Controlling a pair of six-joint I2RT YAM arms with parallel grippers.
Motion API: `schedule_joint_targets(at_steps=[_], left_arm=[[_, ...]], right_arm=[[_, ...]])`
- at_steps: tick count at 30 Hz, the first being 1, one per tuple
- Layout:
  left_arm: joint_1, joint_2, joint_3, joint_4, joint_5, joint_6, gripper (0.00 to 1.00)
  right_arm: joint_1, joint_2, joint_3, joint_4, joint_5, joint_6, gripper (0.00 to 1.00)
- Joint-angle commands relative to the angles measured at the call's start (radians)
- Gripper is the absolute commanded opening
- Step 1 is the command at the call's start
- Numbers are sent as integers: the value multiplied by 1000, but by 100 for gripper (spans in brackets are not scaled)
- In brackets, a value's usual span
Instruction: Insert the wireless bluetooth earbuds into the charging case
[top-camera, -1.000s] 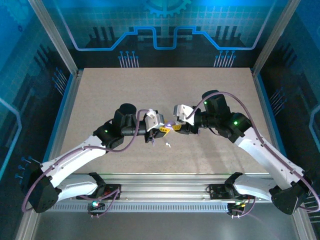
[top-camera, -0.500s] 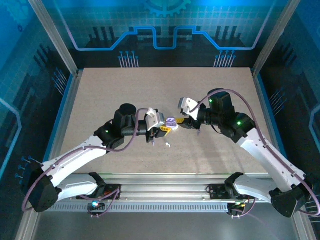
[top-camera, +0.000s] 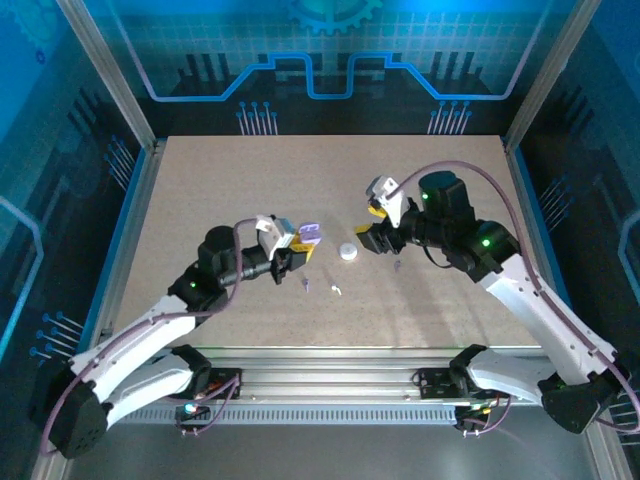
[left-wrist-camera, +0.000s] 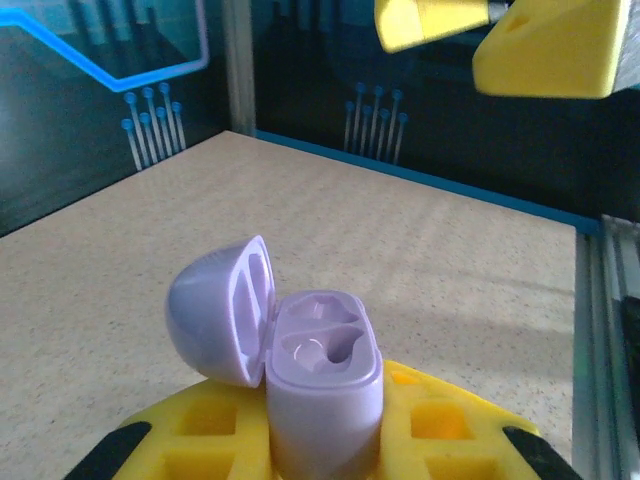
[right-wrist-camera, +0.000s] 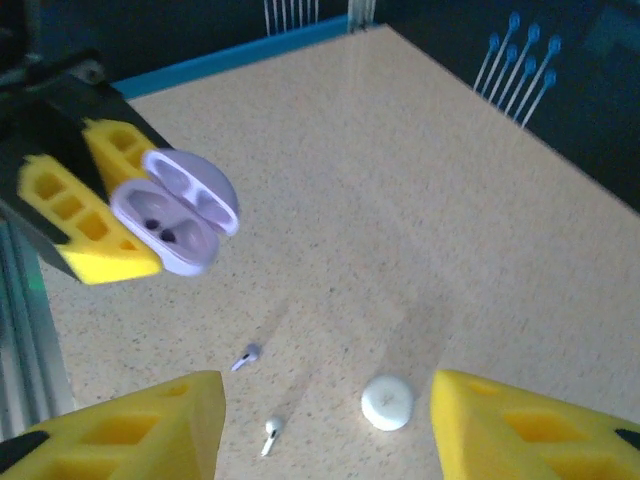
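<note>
Top external: left gripper (top-camera: 298, 248) clamps the open lavender charging case (top-camera: 309, 232) above the table (top-camera: 200, 190). Right gripper (top-camera: 372, 226) hangs empty beside the white round case (top-camera: 347, 253). The lavender earbud (top-camera: 305, 287) and white earbud (top-camera: 337, 291) lie loose nearer the bases. Left wrist: both sockets bare, lid tipped left. The grip sits low on the body, so I'd worry the case twists when a bud is pushed in. Right wrist: jaws spread wide above both buds. They're tiny and lying flat, so I expect a pinch could flick one away or take the wrong colour.

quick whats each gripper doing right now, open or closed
left gripper: closed on the lavender charging case, lid open.
right gripper: open, holding nothing.
</note>
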Motion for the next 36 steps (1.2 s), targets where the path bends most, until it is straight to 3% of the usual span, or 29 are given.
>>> schedule_joint_targets(at_steps=[1, 4, 11, 21, 25, 36], left_arm=[[4, -91, -48, 1, -180, -64, 5], [4, -184, -72, -80, -351, -141, 6], [3, -401, -119, -272, -520, -162, 4], [4, -551, -153, -444, -548, -141, 4], [3, -601, -141, -532, -560, -145, 4], [1, -661, -131, -581, -623, -136, 5]], right_arm=[[41, 67, 39, -117, 96, 243, 55], [70, 140, 58, -169, 110, 381, 50], [186, 288, 68, -185, 210, 617, 47], [315, 583, 233, -264, 299, 734, 44], [328, 669, 280, -267, 289, 766, 45], [340, 855, 392, -282, 240, 789, 45]])
